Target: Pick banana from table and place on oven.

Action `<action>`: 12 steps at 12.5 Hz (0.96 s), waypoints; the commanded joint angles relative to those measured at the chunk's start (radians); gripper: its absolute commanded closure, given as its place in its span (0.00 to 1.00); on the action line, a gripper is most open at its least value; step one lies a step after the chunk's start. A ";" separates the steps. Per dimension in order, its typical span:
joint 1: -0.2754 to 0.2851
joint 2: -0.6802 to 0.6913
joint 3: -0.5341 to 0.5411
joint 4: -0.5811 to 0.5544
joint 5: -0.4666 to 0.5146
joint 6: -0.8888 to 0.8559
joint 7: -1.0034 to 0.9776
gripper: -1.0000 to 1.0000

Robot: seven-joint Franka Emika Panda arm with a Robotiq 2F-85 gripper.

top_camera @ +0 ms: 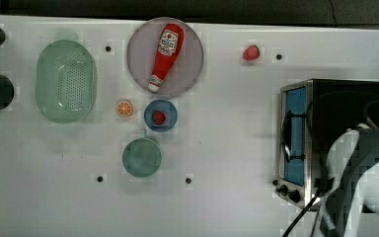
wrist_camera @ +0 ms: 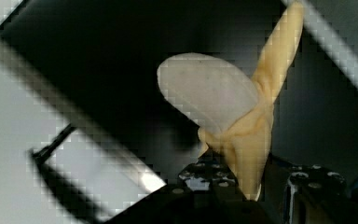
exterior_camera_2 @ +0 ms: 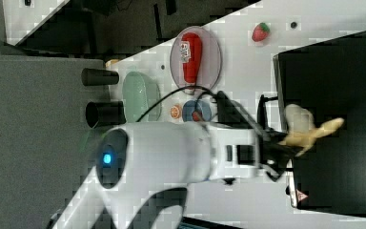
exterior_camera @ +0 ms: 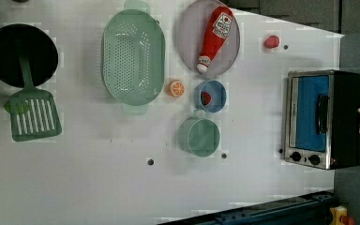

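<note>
The gripper clenched the peeled banana by its lower end — poised above the oven roof — seemingly ready for setting down.

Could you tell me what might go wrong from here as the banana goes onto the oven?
The gripper holds the peeled banana by one end, so it might swing or slip. It hangs near the oven's front edge; released there, it could roll off. The arm's cable beside the oven might snag.
</note>
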State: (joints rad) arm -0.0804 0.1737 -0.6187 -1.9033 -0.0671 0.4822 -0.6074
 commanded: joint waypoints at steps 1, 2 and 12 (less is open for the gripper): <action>0.027 0.024 -0.006 0.015 0.041 0.058 -0.148 0.73; 0.026 0.034 -0.008 0.014 0.056 0.057 -0.149 0.73; 0.027 0.011 -0.004 0.079 0.059 0.059 -0.180 0.00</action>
State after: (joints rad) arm -0.0761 0.2413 -0.6147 -1.8779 -0.0140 0.5298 -0.7456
